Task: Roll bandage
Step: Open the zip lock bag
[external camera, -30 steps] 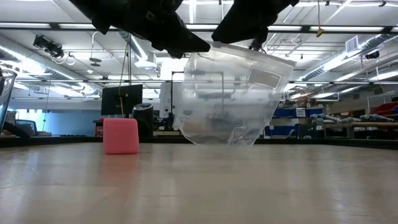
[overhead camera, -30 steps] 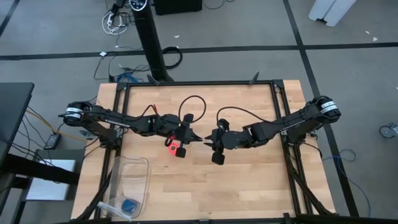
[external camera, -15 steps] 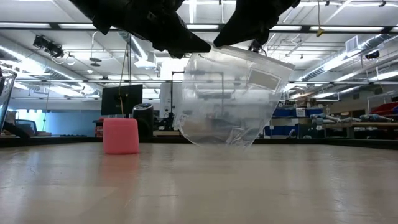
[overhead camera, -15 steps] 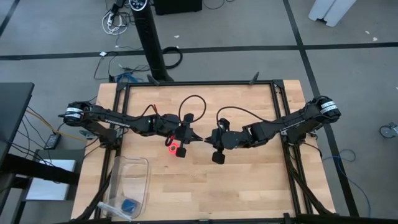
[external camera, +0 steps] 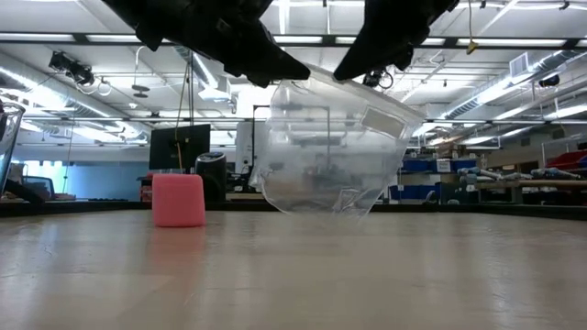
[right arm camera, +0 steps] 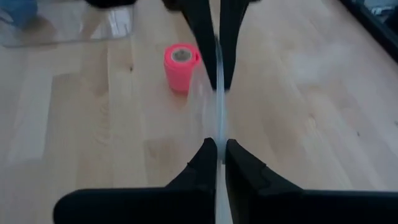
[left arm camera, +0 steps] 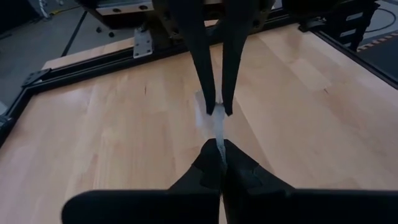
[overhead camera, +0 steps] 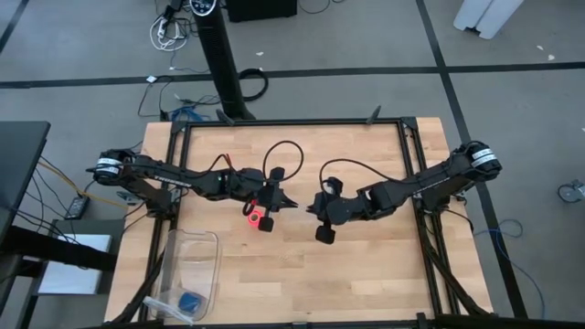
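The bandage (overhead camera: 255, 217) is a bright pink roll standing on its end on the wooden table, also seen in the low view (external camera: 178, 200) and the right wrist view (right arm camera: 181, 65). No gripper touches it. Just right of it, above the table's middle, my left gripper (overhead camera: 291, 205) and my right gripper (overhead camera: 311, 209) face each other tip to tip. Both are shut on a clear plastic bag (external camera: 330, 147) that hangs between them. My left gripper pinches the bag's upper edge (left arm camera: 217, 134) between its two fingertips, coming slanting down from the table's left. The bag hangs below the fingers. My right gripper pinches the same upper edge (right arm camera: 217, 124) close beside it, slanting down from the table's right. Whether the bag's bottom (external camera: 321, 209) touches the table I cannot tell.
A clear plastic tray (overhead camera: 203, 251) with a small blue object (overhead camera: 190, 302) in it sits at the table's near left corner. A black frame (overhead camera: 292, 122) runs round the tabletop. Bare wood lies near and right of the grippers.
My right gripper has tipped further down, and its fingertips have shifted a little away from my left gripper. The bag's top on that side has sunk with it, so the bag now hangs more tilted. The bandage roll has stayed put.
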Controlling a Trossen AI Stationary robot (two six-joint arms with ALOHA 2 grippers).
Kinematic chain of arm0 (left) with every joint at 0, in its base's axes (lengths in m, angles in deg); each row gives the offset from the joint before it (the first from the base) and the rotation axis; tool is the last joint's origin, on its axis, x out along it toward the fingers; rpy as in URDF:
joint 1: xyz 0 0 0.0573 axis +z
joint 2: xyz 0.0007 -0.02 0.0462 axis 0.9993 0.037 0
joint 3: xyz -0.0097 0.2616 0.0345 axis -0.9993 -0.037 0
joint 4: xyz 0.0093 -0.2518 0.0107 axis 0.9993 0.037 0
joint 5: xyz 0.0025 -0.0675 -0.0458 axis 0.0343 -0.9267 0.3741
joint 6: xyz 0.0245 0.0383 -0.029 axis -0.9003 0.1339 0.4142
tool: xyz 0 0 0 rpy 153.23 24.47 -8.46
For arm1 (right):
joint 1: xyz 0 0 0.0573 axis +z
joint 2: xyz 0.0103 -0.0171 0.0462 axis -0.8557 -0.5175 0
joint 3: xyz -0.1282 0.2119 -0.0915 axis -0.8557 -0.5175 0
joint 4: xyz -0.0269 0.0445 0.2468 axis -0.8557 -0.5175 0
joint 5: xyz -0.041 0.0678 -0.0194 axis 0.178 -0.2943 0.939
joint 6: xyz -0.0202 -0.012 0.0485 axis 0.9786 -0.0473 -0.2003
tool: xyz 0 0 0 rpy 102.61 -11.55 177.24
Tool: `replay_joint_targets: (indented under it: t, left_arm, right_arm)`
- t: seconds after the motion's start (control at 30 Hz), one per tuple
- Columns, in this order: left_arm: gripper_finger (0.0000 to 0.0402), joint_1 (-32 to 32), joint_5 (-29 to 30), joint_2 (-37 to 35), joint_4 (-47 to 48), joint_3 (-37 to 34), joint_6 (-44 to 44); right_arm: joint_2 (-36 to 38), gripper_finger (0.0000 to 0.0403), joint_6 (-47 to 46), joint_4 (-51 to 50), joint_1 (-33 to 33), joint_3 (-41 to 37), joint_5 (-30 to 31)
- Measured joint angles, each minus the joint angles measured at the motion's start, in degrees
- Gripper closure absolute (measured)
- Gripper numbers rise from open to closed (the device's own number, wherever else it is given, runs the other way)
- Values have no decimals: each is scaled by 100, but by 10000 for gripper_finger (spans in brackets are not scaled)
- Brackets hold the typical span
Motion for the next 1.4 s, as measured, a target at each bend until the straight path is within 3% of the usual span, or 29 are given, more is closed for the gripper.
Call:
replay_joint_targets:
  t: [0.5, 0.87, 1.1, 1.27, 1.4]
  left_arm:
    - [400, 0, -4, -7, -51, 11, 37]
    - [400, 2, 0, -7, -20, 11, 94]
    - [400, 2, 0, -50, 0, 5, 102]
    - [400, 2, -119, -506, 28, 0, 114]
    - [400, 2, -214, -964, 110, 2, 124]
  right_arm:
    - [33, 389, -753, -2485, 272, 903, -73]
    - [18, 388, -1314, -3463, 473, 904, -500]
    - [71, 350, -1698, -3774, 836, 901, -506]
    - [244, 312, -2248, -4050, 1409, 902, 437]
    - [313, 302, -2862, -3945, 2009, 903, 2061]
